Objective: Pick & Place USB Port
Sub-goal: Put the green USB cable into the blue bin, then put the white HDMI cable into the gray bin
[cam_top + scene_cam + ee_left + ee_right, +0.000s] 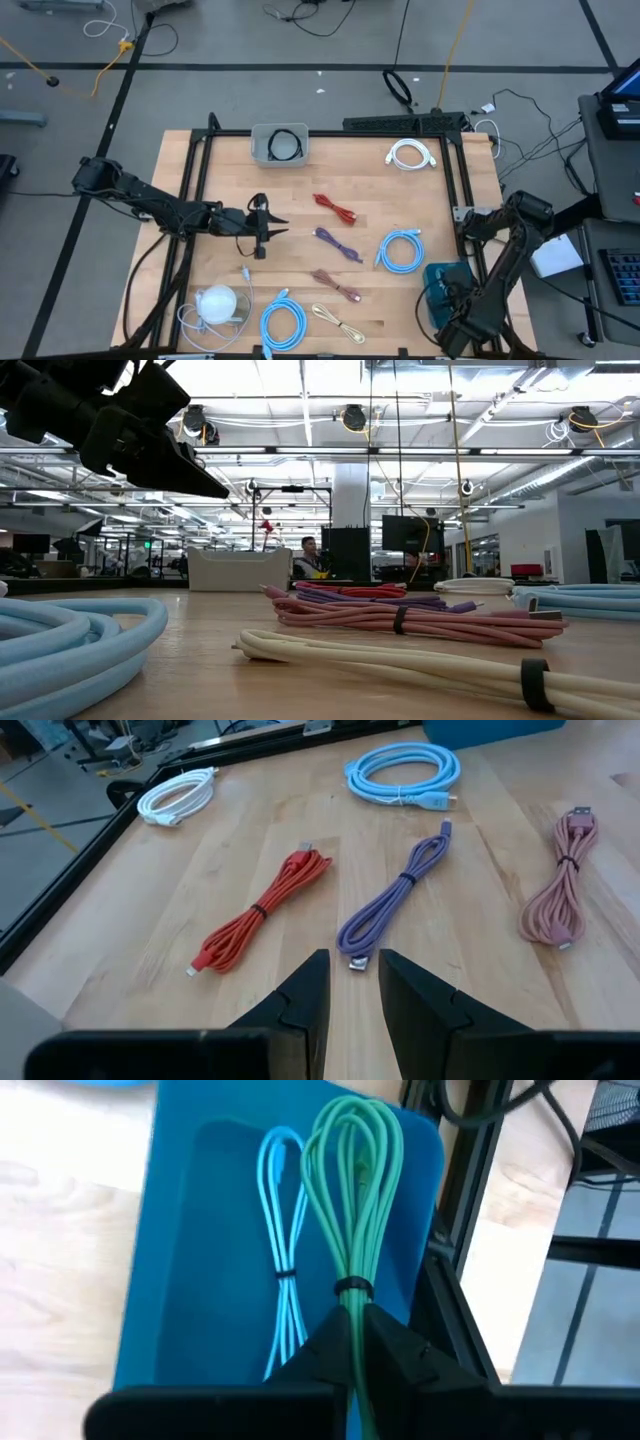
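Inside the blue bin (pixel 190 1200) at the table's right front corner, a green cable (pixel 352 1190) lies bundled with a black tie, its long axis along the bin, loops pointing away from the right gripper (pixel 357 1342), which is clamped on its tail. Beside it lies a light blue cable (pixel 283 1230). Well left of the bin, the left gripper (pixel 352 982) hovers narrowly parted near the purple cable (pixel 395 898)
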